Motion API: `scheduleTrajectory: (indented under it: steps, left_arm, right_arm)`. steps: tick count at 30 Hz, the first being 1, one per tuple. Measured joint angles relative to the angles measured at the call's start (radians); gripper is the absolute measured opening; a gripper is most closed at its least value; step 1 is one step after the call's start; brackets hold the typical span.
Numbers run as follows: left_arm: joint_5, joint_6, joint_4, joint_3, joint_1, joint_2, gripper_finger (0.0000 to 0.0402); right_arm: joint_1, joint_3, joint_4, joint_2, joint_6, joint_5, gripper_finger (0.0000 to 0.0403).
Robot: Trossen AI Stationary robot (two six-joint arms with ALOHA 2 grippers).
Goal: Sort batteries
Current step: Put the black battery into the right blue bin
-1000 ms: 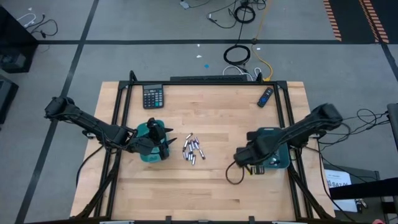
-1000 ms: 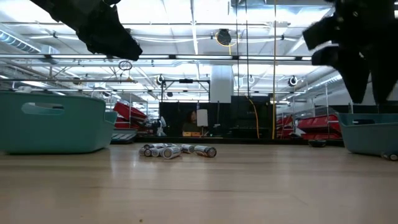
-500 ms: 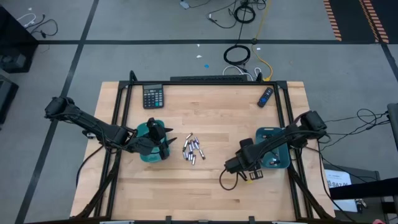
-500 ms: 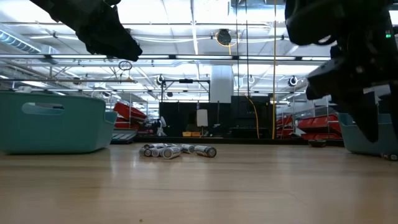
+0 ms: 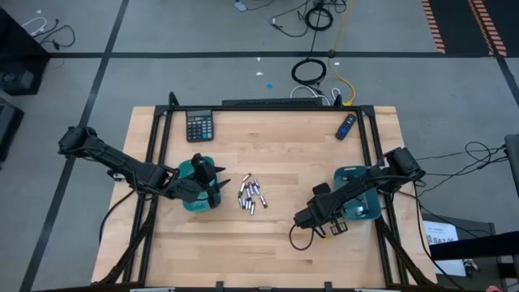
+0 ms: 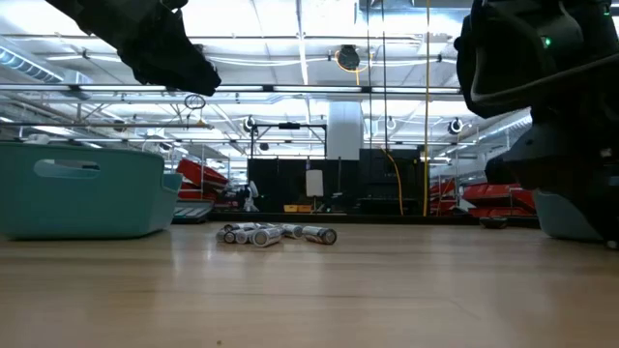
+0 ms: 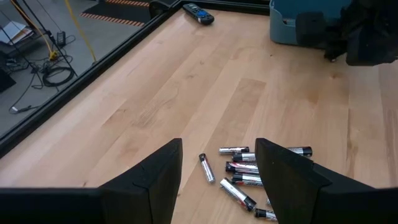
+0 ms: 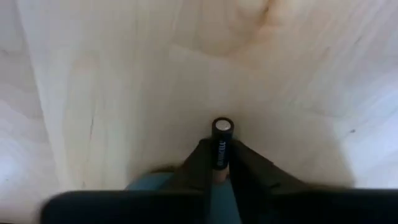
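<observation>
The batteries (image 5: 250,195) lie in a loose pile on the wooden table's middle, also showing in the low view (image 6: 276,234) and the left wrist view (image 7: 245,177). My left gripper (image 5: 212,188) hangs open over the left teal tray (image 6: 82,188), its fingers (image 7: 155,183) aimed toward the pile. My right gripper (image 5: 302,217) is low over the table between the pile and the right teal tray (image 5: 362,208), shut on one dark battery (image 8: 222,134). My right gripper pinches the dark battery between its two fingers (image 8: 200,158), which lie along it. Its dark-rimmed silver end (image 8: 222,126) faces up, away from the table. The fingers slant down at the wood. Whether the battery touches the table, I cannot tell.
A black calculator (image 5: 199,126) lies at the far left of the table and a dark blue remote-like stick (image 5: 346,126) at the far right. Black frame rails (image 5: 158,154) run along the table's edges. Bare wood stretches along the near side.
My right gripper has gone from beside the right tray toward the table's near-left, closer to the pile, and has come down toward the table. The pile has stayed put.
</observation>
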Motion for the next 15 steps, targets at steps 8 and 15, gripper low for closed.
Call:
scheduleTrajectory:
  steps: [8,15]
  left_arm:
    - [0.0,-0.005,-0.001,0.0,0.0,0.0,0.0214]
    - [0.082,-0.028,-0.004,0.0,0.0,0.0,0.0214]
  right_arm:
    - [-0.005,0.129,-0.241,-0.087,0.071,0.264,0.0005]
    - [0.014,0.088,-0.359,-0.395,0.373,0.242,0.0002]
